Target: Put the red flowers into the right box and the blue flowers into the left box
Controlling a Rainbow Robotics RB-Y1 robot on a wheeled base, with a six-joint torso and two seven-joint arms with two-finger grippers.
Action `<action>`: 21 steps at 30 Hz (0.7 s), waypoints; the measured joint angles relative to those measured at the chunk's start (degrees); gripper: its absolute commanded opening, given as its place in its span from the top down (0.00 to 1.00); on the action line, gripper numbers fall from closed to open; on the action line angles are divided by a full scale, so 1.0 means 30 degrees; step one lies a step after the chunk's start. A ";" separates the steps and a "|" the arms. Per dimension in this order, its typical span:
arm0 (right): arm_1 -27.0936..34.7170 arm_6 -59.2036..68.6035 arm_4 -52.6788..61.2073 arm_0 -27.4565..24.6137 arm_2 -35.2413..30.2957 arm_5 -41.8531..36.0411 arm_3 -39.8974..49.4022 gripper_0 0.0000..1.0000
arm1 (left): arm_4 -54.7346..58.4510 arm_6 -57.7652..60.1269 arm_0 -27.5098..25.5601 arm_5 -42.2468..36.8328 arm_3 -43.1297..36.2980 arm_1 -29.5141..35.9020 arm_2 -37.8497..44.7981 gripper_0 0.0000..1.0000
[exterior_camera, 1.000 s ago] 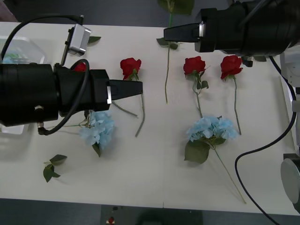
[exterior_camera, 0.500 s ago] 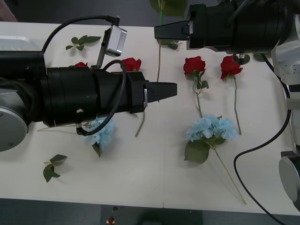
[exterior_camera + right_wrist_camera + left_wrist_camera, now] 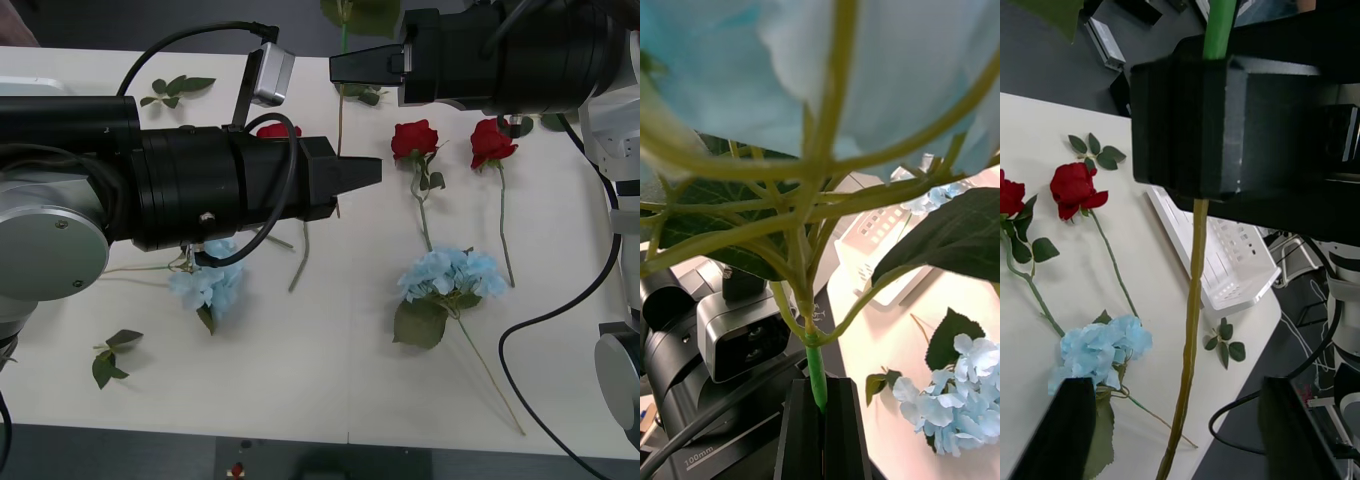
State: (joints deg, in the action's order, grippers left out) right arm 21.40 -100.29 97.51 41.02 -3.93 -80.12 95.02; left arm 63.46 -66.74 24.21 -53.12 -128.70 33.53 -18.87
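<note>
My right gripper is shut on the green stem of a blue flower, held up over the table's far side; its pale-blue head looms close in the right wrist view. My left gripper is open, and the hanging stem runs down between its fingers. Two blue flowers lie on the table. Red flowers lie far right; another peeks from behind the left arm. The right box and left box sit at the table's ends.
Loose leaf sprigs lie at the front left and far left of the white table. Black cables loop along the right side. The left arm's thick black body covers much of the table's left half.
My left arm has swung rightward across the table, bringing its open fingers up to the hanging stem. The right gripper shifted slightly left early on and has since held still.
</note>
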 measured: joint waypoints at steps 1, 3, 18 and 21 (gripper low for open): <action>0.0000 0.0000 0.0000 0.0000 0.0000 0.0000 0.0000 1.00 | 0.0000 0.0000 0.0000 0.0000 0.0000 0.0000 0.0000 1.00; 0.0000 0.0000 0.0000 0.0000 0.0000 0.0000 0.0000 1.00 | 0.0000 0.0000 0.0000 0.0000 0.0000 0.0000 0.0000 1.00; 0.0000 0.0000 0.0000 0.0000 0.0000 0.0000 0.0000 0.33 | 0.0003 0.0000 0.0000 0.0000 0.0000 0.0007 0.0000 1.00; 0.0000 0.0000 0.0000 0.0000 0.0000 0.0000 0.0000 0.00 | 0.0003 0.0000 0.0000 0.0000 0.0000 0.0009 0.0000 1.00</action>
State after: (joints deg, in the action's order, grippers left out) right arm 21.40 -100.29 97.51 41.02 -3.93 -80.12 95.02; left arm 63.47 -66.74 24.21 -53.12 -128.70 33.56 -18.87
